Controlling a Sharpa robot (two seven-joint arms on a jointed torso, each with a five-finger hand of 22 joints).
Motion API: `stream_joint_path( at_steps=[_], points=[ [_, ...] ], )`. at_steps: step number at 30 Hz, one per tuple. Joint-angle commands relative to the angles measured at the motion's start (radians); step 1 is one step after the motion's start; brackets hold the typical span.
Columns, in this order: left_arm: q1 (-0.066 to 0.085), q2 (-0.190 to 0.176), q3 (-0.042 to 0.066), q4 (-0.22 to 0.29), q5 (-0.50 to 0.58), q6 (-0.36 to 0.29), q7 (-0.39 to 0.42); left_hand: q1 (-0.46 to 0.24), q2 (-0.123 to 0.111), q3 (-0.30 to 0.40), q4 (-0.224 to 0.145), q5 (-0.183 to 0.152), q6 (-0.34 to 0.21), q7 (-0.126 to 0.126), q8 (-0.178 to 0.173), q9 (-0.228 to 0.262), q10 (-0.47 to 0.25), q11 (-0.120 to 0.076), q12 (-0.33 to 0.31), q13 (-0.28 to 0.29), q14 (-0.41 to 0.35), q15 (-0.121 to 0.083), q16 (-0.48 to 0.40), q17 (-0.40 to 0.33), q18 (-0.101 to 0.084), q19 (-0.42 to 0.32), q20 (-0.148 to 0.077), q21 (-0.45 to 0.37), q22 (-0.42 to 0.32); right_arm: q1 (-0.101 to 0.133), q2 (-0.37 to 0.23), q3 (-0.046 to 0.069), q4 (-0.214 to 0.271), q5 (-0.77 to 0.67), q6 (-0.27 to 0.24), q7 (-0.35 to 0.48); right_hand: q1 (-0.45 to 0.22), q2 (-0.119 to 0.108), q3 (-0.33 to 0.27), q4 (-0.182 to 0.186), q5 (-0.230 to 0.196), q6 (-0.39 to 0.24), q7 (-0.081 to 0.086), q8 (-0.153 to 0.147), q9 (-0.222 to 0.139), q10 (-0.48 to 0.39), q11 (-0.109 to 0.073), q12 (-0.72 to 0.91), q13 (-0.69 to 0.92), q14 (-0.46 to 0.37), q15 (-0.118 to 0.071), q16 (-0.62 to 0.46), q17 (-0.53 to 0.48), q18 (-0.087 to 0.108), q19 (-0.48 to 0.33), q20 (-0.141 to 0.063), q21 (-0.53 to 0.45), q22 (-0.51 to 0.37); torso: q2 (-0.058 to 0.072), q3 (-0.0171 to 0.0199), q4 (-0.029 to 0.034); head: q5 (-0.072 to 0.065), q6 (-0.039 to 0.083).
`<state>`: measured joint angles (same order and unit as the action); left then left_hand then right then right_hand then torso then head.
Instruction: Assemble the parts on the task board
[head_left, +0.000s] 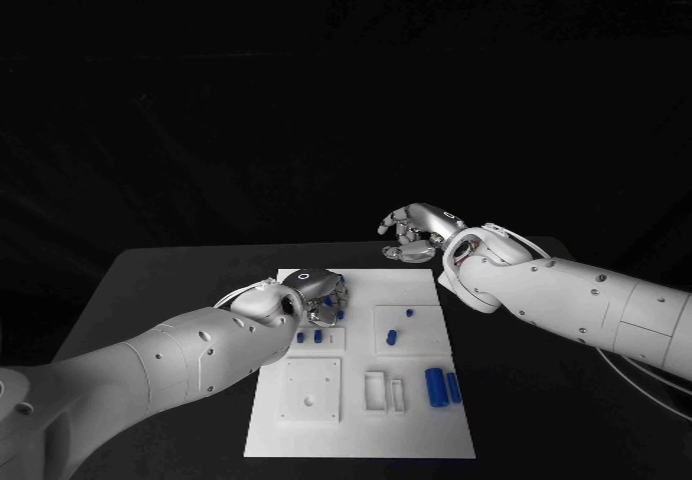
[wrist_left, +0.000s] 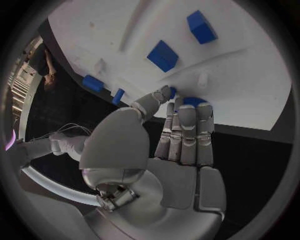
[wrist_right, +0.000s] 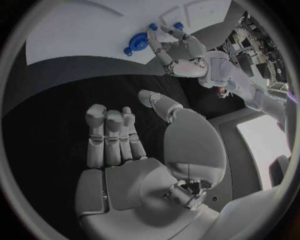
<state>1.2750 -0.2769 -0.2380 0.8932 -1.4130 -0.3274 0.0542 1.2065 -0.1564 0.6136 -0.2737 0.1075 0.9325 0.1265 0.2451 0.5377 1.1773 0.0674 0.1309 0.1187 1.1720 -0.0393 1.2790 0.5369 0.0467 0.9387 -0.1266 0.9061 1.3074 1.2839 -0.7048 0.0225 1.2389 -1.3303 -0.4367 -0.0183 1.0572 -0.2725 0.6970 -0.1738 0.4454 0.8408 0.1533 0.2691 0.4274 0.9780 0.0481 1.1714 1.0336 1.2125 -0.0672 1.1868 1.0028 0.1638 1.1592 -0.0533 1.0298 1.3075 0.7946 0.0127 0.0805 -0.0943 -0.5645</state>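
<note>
The white task board (head_left: 411, 430) lies in the middle of the black table. My left hand (head_left: 317, 297) is over its far left corner. There its thumb and fingertips (wrist_left: 186, 112) close round a blue part (wrist_left: 194, 101) at the board's edge; the same blue part (wrist_right: 137, 40) shows beside that hand (wrist_right: 181, 50) in the right wrist view. My right hand (head_left: 411, 235) hovers over the black table just past the board's far edge, and its fingers (wrist_right: 109, 135) hold nothing. Two blue cylinders (head_left: 443, 387) lie at the board's near right.
Small blue pieces stand on the board: a pair (head_left: 309, 338) near my left hand, two others (head_left: 408, 313) (head_left: 392, 338) on the right-hand plate. Blue blocks (wrist_left: 162, 55) (wrist_left: 201, 26) sit ahead of the left fingers. A white slotted holder (head_left: 375, 390) lies beside the cylinders.
</note>
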Motion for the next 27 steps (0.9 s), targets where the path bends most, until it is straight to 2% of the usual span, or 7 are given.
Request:
stream_joint_path(
  at_steps=[1,9,13,17,27],
  points=[
    [-0.001,0.005,0.000,-0.006,-0.001,0.008,0.011,0.001,0.014,-0.003,-0.002,0.003,0.010,0.001,0.005,-0.002,0.007,0.000,0.002,0.002,0.004,-0.006,0.007,0.002,0.052,0.001,-0.011,0.005,0.023,0.001,0.001,0.000,0.003,-0.008,0.007,0.007,-0.003,0.002,0.002,-0.004,0.003,0.002,0.008,0.003,-0.001,-0.006,0.000,0.000,-0.001,-0.004,0.005,-0.006,-0.001,0.098,0.001,-0.001,-0.005,0.016,-0.001,0.0002,0.0001,-0.002,-0.002],
    [-0.008,0.010,0.000,-0.018,0.000,0.018,0.015,-0.003,0.019,-0.005,-0.001,0.000,0.016,0.000,0.007,-0.004,0.012,-0.001,0.000,0.005,0.007,-0.007,0.018,0.006,0.051,0.002,-0.014,0.012,0.023,0.001,0.002,0.000,0.003,-0.008,0.007,0.007,-0.003,0.002,0.002,-0.003,0.003,0.003,0.008,0.003,-0.001,-0.006,0.000,0.000,-0.002,-0.004,0.005,-0.006,-0.001,0.098,0.001,-0.001,-0.005,0.016,-0.001,0.0003,0.0019,-0.002,-0.004],
    [-0.011,0.013,0.000,-0.019,0.003,0.021,0.015,-0.005,0.020,-0.006,0.000,-0.001,0.018,0.000,0.008,-0.006,0.015,-0.002,-0.001,0.006,0.008,-0.008,0.023,0.008,0.050,0.002,-0.015,0.015,0.023,0.001,0.003,0.000,0.003,-0.008,0.007,0.007,-0.003,0.002,0.002,-0.003,0.003,0.003,0.008,0.003,-0.001,-0.006,0.000,0.000,-0.002,-0.004,0.005,-0.006,-0.001,0.098,0.001,-0.001,-0.005,0.016,-0.001,-0.0006,0.0013,-0.002,-0.005],
    [-0.012,0.016,0.000,-0.023,0.006,0.030,0.019,-0.007,0.025,-0.006,0.001,-0.002,0.022,0.000,0.009,-0.007,0.019,-0.002,-0.002,0.008,0.008,-0.009,0.029,0.010,0.050,0.003,-0.016,0.019,0.023,0.001,0.004,0.000,0.003,-0.008,0.007,0.007,-0.003,0.002,0.002,-0.003,0.003,0.003,0.007,0.003,-0.001,-0.006,0.000,0.001,-0.002,-0.004,0.005,-0.006,-0.001,0.098,0.001,-0.001,-0.005,0.016,-0.001,0.0002,0.0003,-0.002,-0.006],
    [-0.017,0.022,0.001,-0.036,0.016,0.032,0.021,-0.015,0.031,-0.009,0.005,-0.006,0.023,0.002,0.009,-0.011,0.023,-0.001,-0.004,0.011,0.009,-0.008,0.036,0.012,0.050,0.003,-0.018,0.023,0.022,0.001,0.004,0.000,0.004,-0.009,0.007,0.007,-0.003,0.003,0.002,-0.003,0.003,0.003,0.007,0.003,-0.001,-0.006,-0.001,0.001,-0.002,-0.004,0.005,-0.006,-0.001,0.098,0.001,-0.001,-0.005,0.016,-0.001,0.0002,0.0014,-0.004,-0.008]
  ],
)
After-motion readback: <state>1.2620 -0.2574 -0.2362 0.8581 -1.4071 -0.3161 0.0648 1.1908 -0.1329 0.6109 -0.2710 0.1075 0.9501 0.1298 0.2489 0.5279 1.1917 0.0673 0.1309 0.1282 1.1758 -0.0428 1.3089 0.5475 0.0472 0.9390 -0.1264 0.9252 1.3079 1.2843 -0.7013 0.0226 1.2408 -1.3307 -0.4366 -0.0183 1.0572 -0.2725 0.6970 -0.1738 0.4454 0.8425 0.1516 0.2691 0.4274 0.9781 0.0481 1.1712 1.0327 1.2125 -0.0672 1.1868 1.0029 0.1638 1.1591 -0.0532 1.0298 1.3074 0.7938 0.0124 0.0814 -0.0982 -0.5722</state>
